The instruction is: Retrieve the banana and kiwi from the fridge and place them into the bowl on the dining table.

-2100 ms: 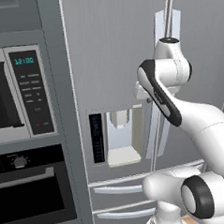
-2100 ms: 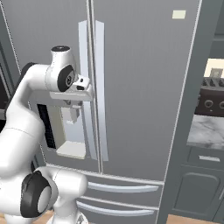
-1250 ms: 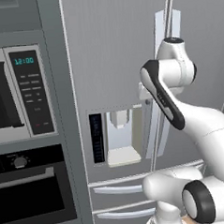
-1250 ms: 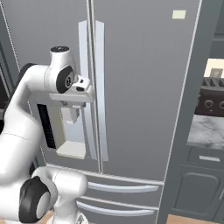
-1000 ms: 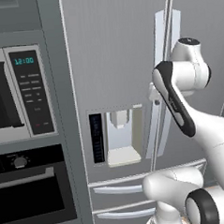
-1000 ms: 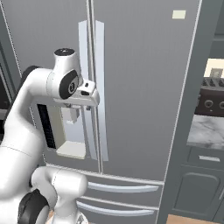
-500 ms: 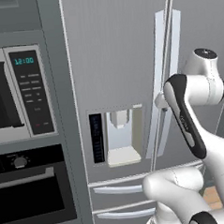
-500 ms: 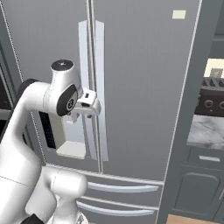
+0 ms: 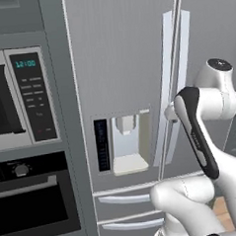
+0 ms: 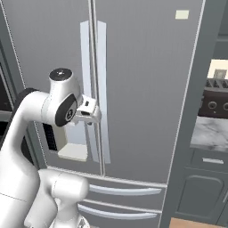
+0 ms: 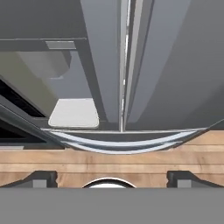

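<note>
Fridge (image 10: 147,89) shut, both French doors closed, pale vertical handles (image 10: 93,84) side by side at the centre seam. Gripper (image 11: 112,178) up close in front of the handles, at about dispenser height; fingers (image 11: 41,178) spread wide, holding nothing. Water dispenser (image 9: 126,144) on left door, two drawers (image 10: 124,200) below. Microwave (image 9: 19,96) and wall oven (image 9: 31,204) in the column left of the fridge. Wood floor (image 11: 131,164) beneath.

The fridge (image 10: 142,89) is grey steel, both doors shut, dispenser in its left door, two drawers below.
</note>
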Robot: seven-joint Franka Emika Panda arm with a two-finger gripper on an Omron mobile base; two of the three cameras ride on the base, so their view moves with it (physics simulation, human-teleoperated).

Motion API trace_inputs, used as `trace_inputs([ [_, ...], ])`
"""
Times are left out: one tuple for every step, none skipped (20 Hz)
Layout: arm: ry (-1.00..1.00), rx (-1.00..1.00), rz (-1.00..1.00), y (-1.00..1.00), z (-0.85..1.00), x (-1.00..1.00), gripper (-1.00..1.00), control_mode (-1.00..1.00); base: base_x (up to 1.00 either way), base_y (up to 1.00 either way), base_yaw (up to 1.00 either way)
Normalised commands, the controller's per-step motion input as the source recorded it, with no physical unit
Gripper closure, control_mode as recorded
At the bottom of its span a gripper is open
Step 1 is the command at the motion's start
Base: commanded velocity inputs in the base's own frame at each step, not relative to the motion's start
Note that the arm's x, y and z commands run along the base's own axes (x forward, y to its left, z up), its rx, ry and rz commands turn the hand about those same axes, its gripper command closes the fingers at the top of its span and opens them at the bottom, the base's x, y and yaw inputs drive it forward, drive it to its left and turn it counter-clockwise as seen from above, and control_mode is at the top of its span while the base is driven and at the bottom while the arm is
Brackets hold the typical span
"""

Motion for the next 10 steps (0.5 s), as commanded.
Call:
trace_inputs([
  [0.0, 0.0, 0.0, 0.0, 0.0, 0.0, -1.0, 1.0, -0.41, 0.0, 0.0],
  [0.0, 0.0, 0.0, 0.0, 0.0, 0.0, -1.0, 1.0, -0.45, 0.0, 0.0],
  [0.0, 0.0, 0.0, 0.0, 0.0, 0.0, -1.0, 1.0, -0.46, 0.0, 0.0],
  [0.0, 0.0, 0.0, 0.0, 0.0, 0.0, -1.0, 1.0, -0.46, 0.0, 0.0],
  [0.0, 0.0, 0.0, 0.0, 0.0, 0.0, -1.0, 1.0, -0.48, 0.0, 0.0],
  [0.0, 0.0, 0.0, 0.0, 0.0, 0.0, -1.0, 1.0, -0.54, 0.0, 0.0],
  [0.0, 0.0, 0.0, 0.0, 0.0, 0.0, -1.0, 1.0, -0.55, 0.0, 0.0],
  [0.0, 0.0, 0.0, 0.0, 0.0, 0.0, -1.0, 1.0, -0.56, 0.0, 0.0],
  [0.0, 0.0, 0.0, 0.0, 0.0, 0.0, -1.0, 1.0, -0.59, 0.0, 0.0],
  [0.0, 0.0, 0.0, 0.0, 0.0, 0.0, -1.0, 1.0, -0.62, 0.0, 0.0],
])
